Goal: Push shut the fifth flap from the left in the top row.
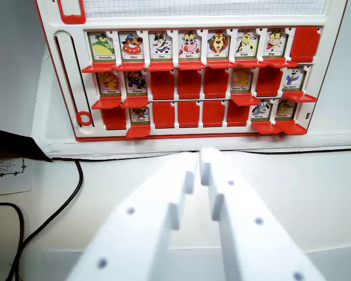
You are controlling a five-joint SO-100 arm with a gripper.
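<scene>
A red and white flap board (58, 88) lies on the table at the top of the wrist view. Its top row shows seven raised flaps with animal pictures and one red shut flap (305, 43) at the right end. The fifth flap from the left, a lion picture (218, 44), stands open. My white gripper (198, 158) reaches up from the bottom edge, its two fingers pressed nearly together and holding nothing. Its tips are short of the board's near edge, roughly below the fourth and fifth columns.
In the middle and bottom rows, raised picture flaps are mixed with shut red ones (189, 84). A black cable (70, 199) curves over the white table at the left. A dark object (11, 149) with a paper label (9, 174) sits at the left edge.
</scene>
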